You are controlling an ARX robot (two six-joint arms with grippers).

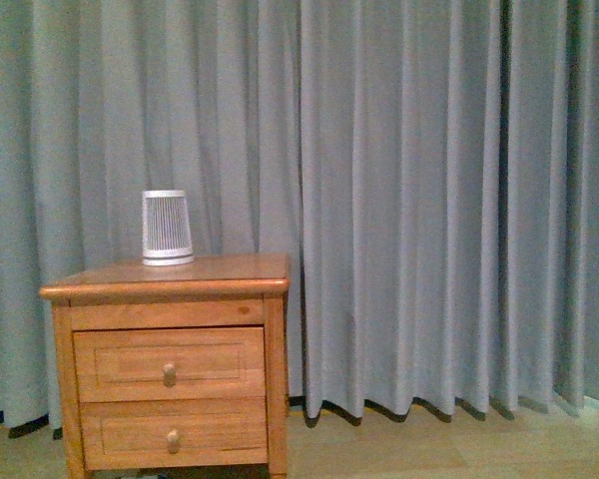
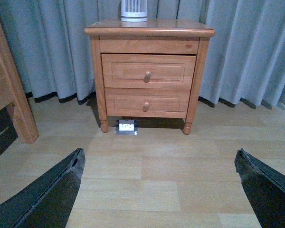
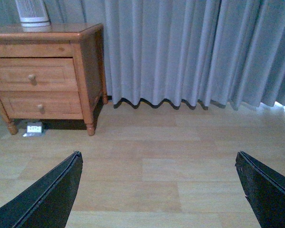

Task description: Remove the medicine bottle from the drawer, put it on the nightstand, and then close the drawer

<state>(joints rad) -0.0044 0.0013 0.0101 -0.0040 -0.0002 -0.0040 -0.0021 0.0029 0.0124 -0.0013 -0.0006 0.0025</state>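
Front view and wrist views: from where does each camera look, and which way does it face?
Front view: on the robot's body, facing the nightstand and curtain; no arm shows.
Left wrist view: on the left arm, facing the nightstand front across the floor; the open left gripper frames it.
Right wrist view: on the right arm, facing mostly curtain, nightstand seen obliquely; the open right gripper shows.
Shared: all show the ribbed container on the nightstand; both wrist views show a small white item beneath it.

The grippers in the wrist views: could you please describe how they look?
Of the left gripper and right gripper only the fingers show: matte black, flat, wedge-shaped blades tapering to blunt tips. No cables or markings are visible; the front view shows neither arm.
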